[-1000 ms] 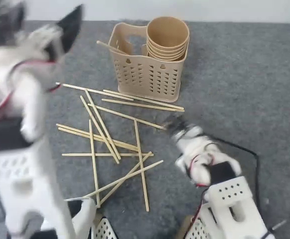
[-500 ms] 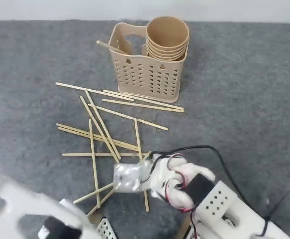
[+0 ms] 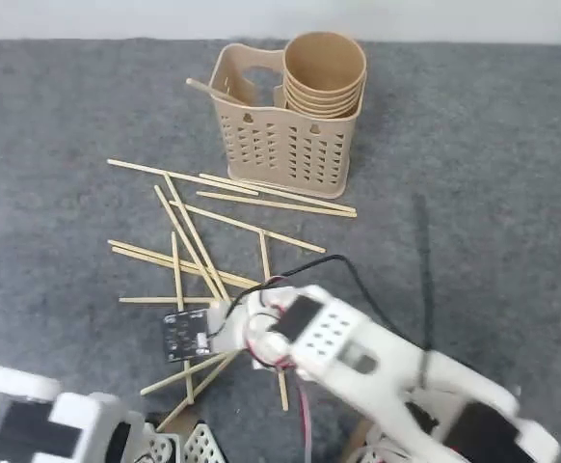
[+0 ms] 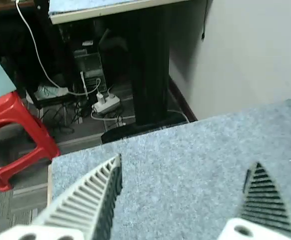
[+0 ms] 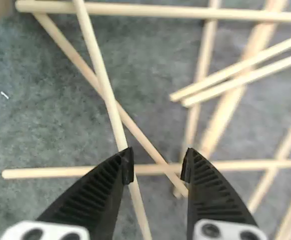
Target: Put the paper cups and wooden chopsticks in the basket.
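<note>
Right gripper [image 5: 156, 159] hovering, narrowly parted, over crossed wooden chopsticks [image 5: 101, 80]; risking pinching several together, scattering others. Left gripper [image 4: 185, 166] gaping wide, empty.

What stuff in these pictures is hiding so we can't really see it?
1. High view: ends of several chopsticks, covered by the right arm.
2. High view: the bottom of the basket, hidden by its own walls and the paper cups.
3. High view: most of the left arm, cut off by the bottom edge.
</note>
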Motion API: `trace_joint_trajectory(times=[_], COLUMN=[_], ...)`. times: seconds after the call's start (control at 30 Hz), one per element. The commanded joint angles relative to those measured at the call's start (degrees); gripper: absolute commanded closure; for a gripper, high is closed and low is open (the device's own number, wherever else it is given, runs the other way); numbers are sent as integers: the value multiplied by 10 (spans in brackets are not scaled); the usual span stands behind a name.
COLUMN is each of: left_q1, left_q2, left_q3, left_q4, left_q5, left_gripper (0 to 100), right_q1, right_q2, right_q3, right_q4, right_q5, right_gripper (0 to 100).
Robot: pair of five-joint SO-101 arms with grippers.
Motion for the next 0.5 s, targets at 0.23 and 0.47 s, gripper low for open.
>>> trace_joint_trajectory(times=[0.23, 0.47], left_q1=[-6, -5], left_q2=[96, 116], left_q3=[-70, -88], left_q4=[-25, -13], left_q5=[4, 4], left_gripper=[637, 637], right_q1=[-20, -58], right_q2=[37, -88], right_q3=[-66, -104], right_q4=[21, 155], right_q5=[32, 4], right_gripper=[836, 836])
